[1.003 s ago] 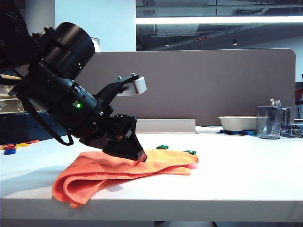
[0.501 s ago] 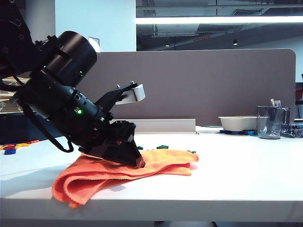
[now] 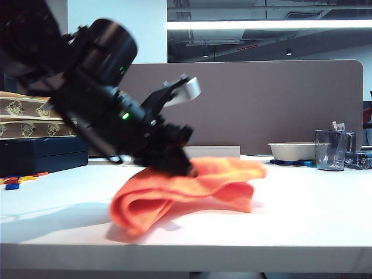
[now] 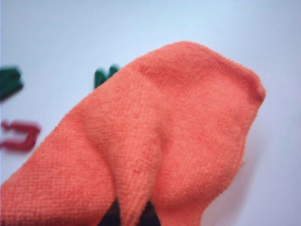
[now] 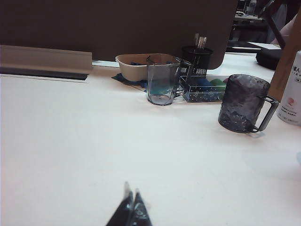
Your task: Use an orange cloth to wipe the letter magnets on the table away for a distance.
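Observation:
The orange cloth (image 3: 192, 187) hangs in a loose fold, one end raised off the white table (image 3: 302, 224) and the lower fold still touching it. My left gripper (image 3: 174, 165) is shut on a pinched ridge of the cloth (image 4: 188, 132), and its dark fingers barely show under the fabric around the left gripper (image 4: 132, 214). Two dark green letter magnets (image 4: 104, 75) (image 4: 9, 82) lie on the table just past the cloth's edge, one partly covered, with a red one (image 4: 19, 134) beside them. In the exterior view the cloth hides the green magnets. My right gripper (image 5: 131, 201) is shut and empty, well above bare table.
Coloured pieces (image 3: 17, 181) lie at the far left edge near stacked boxes (image 3: 35, 145). A bowl (image 3: 293, 151) and grey cup (image 3: 331, 150) stand at the back right. Near the right arm stand a clear cup (image 5: 162, 80), a dark mug (image 5: 242, 103), a pen holder (image 5: 197, 59) and a bottle (image 5: 291, 89).
My left gripper closed on the cloth, then rose and moved right with it. The cloth came up off the table at one end and shifted right, hiding the green magnets.

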Controlling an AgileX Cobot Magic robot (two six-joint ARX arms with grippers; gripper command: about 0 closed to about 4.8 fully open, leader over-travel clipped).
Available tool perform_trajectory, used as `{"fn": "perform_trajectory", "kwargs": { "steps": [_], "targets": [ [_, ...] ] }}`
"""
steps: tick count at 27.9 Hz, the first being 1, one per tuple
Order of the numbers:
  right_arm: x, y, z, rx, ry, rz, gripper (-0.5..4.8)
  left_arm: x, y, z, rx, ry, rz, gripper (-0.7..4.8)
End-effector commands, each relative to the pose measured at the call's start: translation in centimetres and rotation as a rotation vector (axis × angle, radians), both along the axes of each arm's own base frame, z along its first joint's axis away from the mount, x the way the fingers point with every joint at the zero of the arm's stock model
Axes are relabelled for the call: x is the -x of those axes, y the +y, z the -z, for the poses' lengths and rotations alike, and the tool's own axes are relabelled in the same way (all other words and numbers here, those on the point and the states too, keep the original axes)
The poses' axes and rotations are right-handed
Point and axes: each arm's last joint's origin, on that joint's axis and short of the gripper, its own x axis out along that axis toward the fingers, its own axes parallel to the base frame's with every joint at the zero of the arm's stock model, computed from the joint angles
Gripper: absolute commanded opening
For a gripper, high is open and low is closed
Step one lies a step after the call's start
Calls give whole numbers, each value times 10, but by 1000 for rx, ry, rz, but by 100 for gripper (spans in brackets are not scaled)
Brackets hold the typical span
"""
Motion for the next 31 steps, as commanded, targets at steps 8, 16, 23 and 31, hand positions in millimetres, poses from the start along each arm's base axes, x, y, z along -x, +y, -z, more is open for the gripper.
{"fn": "perform_trajectory", "kwargs": {
  "steps": [8,16,23,31],
  "targets": [
    [0,0,1,-1,-10,1,-5,-29,-57,-69,165,-195,68,-6],
    [0,0,1,-1,-9,1,-5,-66,-94,-66,217,-183,58,-6],
    [0,0,1,0,-10,2,-5,-80,-119,-33,203,-108,58,-6],
    [0,0,1,-1,-10,2,-5,-86,-127,5,93,-85,-58,-6]
  ]
}}
